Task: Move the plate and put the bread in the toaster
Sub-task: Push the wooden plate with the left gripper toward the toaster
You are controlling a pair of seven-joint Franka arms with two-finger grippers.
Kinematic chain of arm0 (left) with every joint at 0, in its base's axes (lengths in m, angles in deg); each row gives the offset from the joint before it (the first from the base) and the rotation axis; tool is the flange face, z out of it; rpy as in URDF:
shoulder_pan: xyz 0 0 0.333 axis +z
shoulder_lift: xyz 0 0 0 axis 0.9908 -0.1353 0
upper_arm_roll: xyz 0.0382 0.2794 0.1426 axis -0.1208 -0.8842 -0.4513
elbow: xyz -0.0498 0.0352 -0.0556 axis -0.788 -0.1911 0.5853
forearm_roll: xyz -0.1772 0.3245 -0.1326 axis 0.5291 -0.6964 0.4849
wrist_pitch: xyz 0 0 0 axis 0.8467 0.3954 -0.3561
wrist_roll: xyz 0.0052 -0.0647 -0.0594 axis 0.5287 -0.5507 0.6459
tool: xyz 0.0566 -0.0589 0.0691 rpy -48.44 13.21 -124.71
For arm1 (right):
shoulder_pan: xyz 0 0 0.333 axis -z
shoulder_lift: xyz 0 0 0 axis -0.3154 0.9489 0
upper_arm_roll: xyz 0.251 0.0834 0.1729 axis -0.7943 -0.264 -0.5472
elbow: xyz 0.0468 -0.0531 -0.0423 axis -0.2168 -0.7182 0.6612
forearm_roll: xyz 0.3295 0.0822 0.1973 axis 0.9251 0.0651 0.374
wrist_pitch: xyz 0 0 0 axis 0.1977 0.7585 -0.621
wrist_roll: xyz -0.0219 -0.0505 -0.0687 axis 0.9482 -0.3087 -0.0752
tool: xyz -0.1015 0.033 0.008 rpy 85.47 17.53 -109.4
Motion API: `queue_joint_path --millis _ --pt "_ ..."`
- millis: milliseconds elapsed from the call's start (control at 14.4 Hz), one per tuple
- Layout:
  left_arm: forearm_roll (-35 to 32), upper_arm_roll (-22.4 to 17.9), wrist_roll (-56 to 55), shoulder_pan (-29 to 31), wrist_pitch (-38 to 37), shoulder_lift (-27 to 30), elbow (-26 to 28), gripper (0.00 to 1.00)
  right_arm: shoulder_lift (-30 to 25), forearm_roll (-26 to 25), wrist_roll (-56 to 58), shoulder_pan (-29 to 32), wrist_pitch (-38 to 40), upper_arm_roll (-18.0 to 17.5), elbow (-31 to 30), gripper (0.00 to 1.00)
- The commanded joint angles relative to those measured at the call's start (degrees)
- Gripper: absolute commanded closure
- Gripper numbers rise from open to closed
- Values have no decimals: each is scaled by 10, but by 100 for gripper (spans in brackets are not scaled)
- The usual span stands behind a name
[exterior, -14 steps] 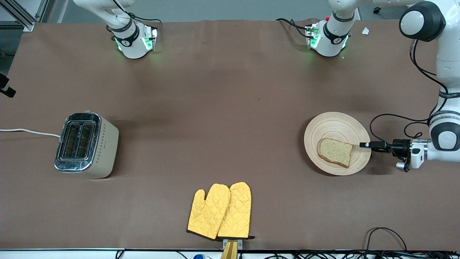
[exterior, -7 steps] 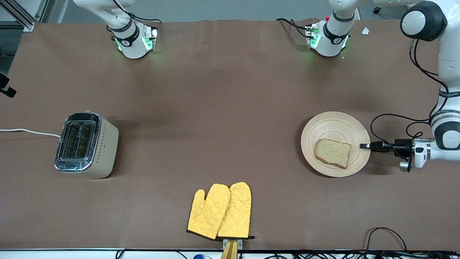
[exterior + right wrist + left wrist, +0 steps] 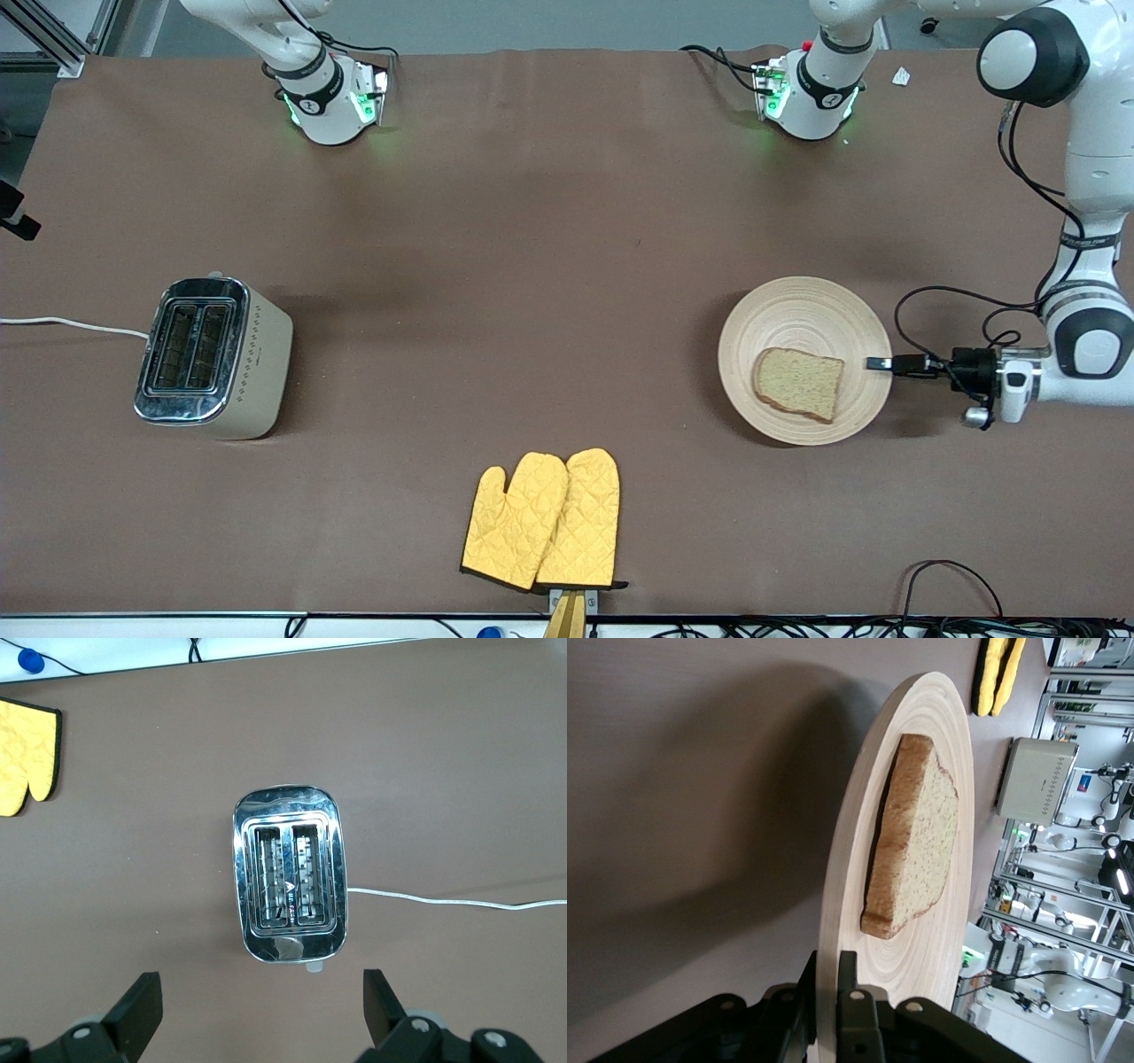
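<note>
left gripper (image 3: 879, 364) clamped on plate (image 3: 802, 321) rim (bread (image 3: 798, 384) aboard)

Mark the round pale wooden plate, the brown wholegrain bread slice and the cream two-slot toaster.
plate (image 3: 802, 306), front view, bare grooved rim.
bread (image 3: 797, 383), front view, middle of the speckled crumb.
toaster (image 3: 291, 872), right wrist view, chrome top between the slots.

A robotics lab: two arm bases (image 3: 332, 97) bolted to a brown-covered surface (image 3: 549, 266), aluminium framing (image 3: 1090, 691) and more robots around
</note>
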Motion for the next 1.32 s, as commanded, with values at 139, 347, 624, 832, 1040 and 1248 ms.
queue_joint_path --millis 139,347,624,832,1040,1248 --pt "43 51 -65 -66 -19 -12 -13 100 1 -5 2 3 2 -3 5 0" --pt "80 51 -61 -127 19 -16 -14 100 1 -5 2 3 1 -3 5 0" --pt "152 51 -50 -211 148 -16 -11 100 1 -6 3 4 2 -3 5 0" --pt "201 51 -50 -269 221 -12 -10 100 1 -6 3 3 2 -3 5 0" --pt "229 53 -49 -306 272 -12 1 100 1 -4 3 4 2 -3 5 0" --pt "293 52 -41 -361 320 -22 1 100 3 -2 1 5 0 -3 5 0"
